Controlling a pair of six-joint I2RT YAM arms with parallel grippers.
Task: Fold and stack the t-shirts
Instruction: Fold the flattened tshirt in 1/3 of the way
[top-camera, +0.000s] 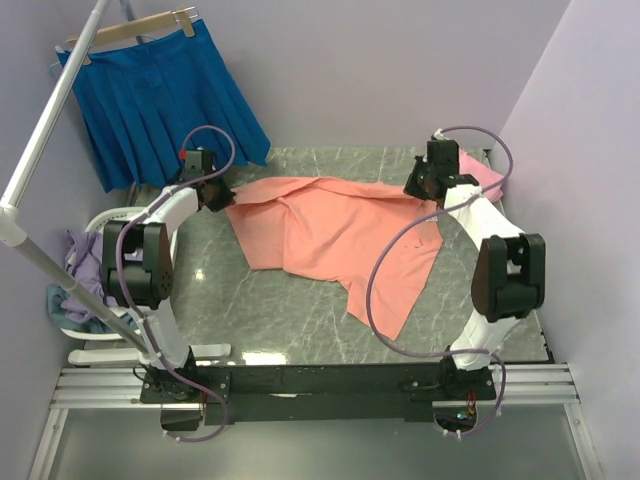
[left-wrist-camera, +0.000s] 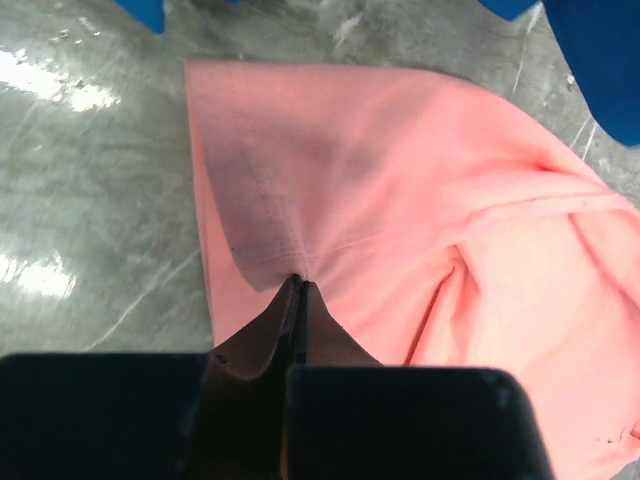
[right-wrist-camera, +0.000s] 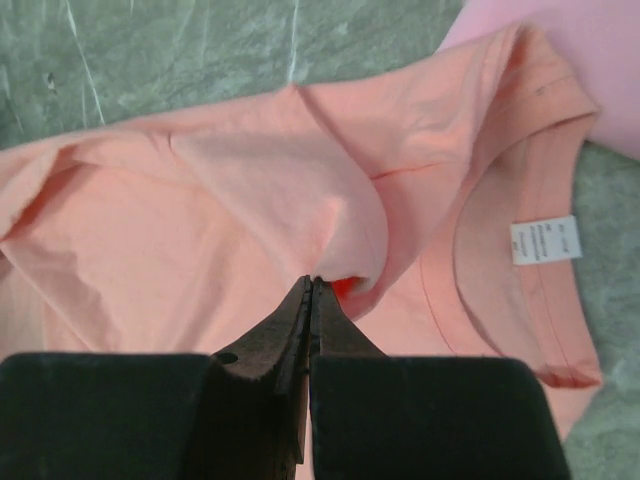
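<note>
A bright blue pleated skirt (top-camera: 160, 100) hangs on a wooden hanger (top-camera: 130, 30) at the far left, its hem down by the far left corner of the grey marbled table (top-camera: 290, 320). A white pole (top-camera: 50, 115) slants across the left side, in front of the skirt. Left of the table sits what looks like a white basket (top-camera: 105, 218), holding a lilac cloth (top-camera: 85, 262) and a blue one (top-camera: 62, 300). Metal rails (top-camera: 100, 388) run along the near edge.
</note>
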